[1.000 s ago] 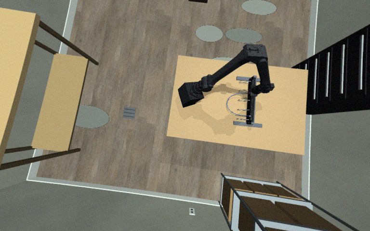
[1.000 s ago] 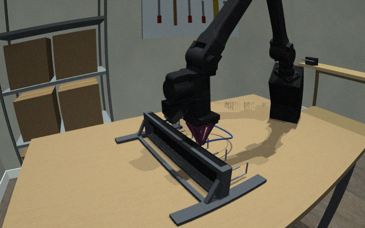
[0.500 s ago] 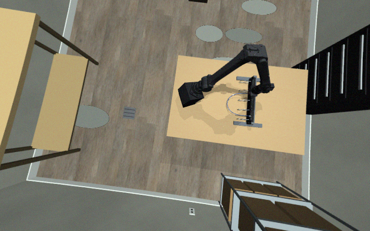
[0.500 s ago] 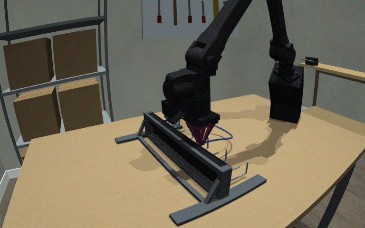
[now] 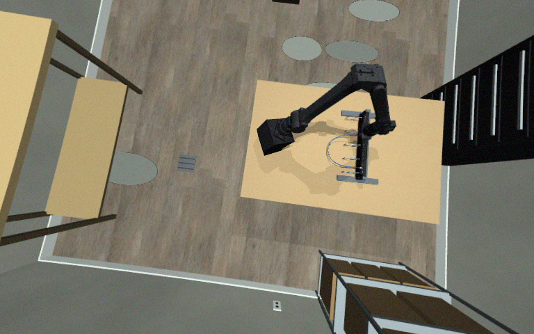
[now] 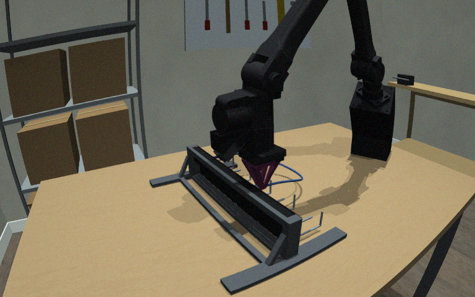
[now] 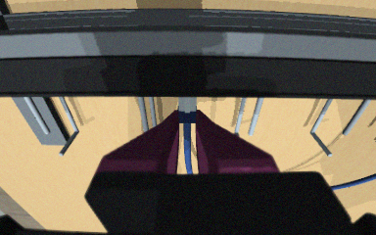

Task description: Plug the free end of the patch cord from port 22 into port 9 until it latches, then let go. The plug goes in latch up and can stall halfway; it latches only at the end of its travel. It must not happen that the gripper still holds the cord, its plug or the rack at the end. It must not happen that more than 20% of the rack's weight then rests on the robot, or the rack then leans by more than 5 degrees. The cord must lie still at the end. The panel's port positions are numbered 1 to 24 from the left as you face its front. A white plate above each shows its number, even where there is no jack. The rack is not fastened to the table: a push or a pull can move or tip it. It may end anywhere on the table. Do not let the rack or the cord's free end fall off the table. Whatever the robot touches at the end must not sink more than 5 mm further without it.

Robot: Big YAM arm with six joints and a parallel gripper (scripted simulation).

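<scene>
Grey rack (image 5: 367, 151) (image 6: 241, 183) (image 7: 147, 45), pincer (image 5: 366, 133) (image 6: 262, 188) (image 7: 187, 117) gripping blue-ended plug (image 7: 187, 105) — closed cartons (image 5: 372, 300) (image 6: 98, 72), shelved

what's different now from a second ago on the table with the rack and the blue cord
Nothing visibly changed. The arm, the rack and the looped blue cord look the same as in both earlier moments. The gripper is at the same spot by the rack, and no taking hold or letting go shows.
</scene>
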